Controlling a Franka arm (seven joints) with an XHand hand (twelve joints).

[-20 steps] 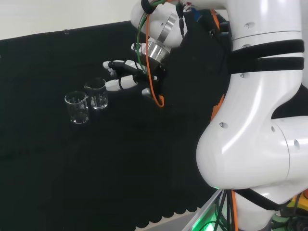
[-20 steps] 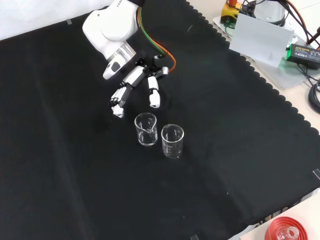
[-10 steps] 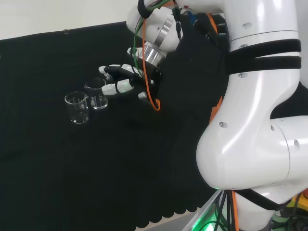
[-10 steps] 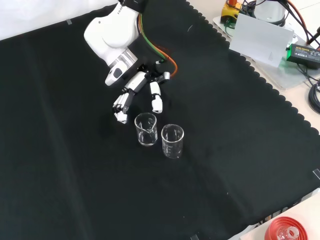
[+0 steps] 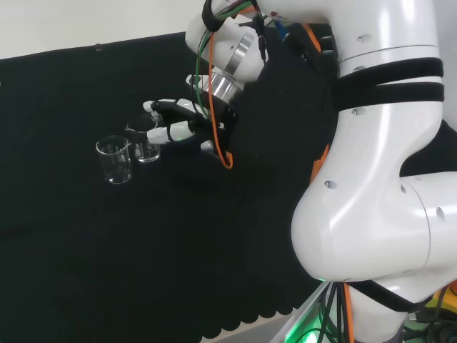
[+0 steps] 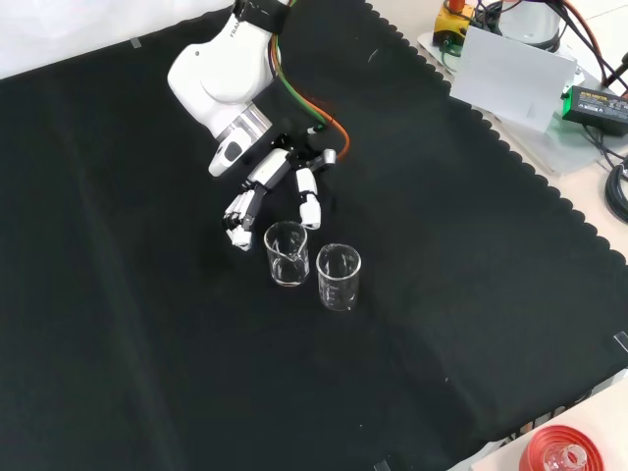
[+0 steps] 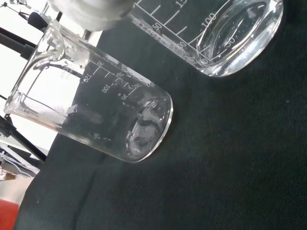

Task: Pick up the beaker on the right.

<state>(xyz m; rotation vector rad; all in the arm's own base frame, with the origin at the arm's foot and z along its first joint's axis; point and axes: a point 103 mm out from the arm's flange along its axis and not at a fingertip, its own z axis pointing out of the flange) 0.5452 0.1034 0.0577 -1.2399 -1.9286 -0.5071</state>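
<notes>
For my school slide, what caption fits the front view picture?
Black and white robot hand, fingers open, reaching toward two clear glass beakers on black cloth.

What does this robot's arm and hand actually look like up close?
The arm is made of big, rounded, glossy white links with black bands around one of them. A shiny metal ring joins its wrist to the hand, which has black and white fingers with white tips. Orange and green cables run along the wrist, and an orange loop hangs beside the hand.

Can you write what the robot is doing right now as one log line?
phase: reach | hand: open, fingers at beaker | second beaker: beside it | both upright on cloth
</notes>
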